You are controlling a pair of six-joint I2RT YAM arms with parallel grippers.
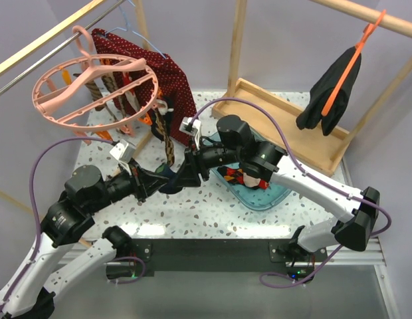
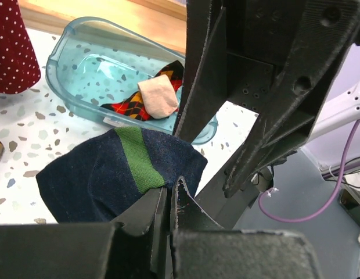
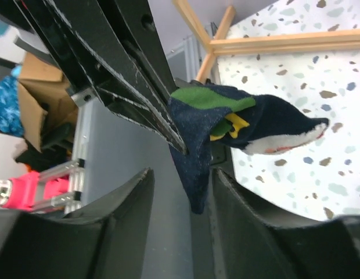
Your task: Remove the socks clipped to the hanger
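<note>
The pink ring hanger (image 1: pixel 93 90) hangs from the rail at the back left, with brown checked socks (image 1: pixel 163 133) still clipped under it. My left gripper (image 2: pixel 171 189) is shut on the edge of a dark navy sock (image 2: pixel 104 180) with a green stripe, held above the table centre (image 1: pixel 171 181). My right gripper (image 3: pixel 183 180) stands open around the lower corner of the same navy sock (image 3: pixel 226 128); the cloth touches one finger only. The left gripper's black fingers (image 3: pixel 128 75) pinch the sock just above.
A clear blue bin (image 1: pixel 269 196) at centre right holds removed socks (image 2: pixel 151 99). A red white-dotted cloth (image 1: pixel 173 80) hangs behind the hanger. A black garment (image 1: pixel 332 90) on an orange hanger (image 1: pixel 349 66) hangs at the back right over a wooden tray (image 1: pixel 325 143).
</note>
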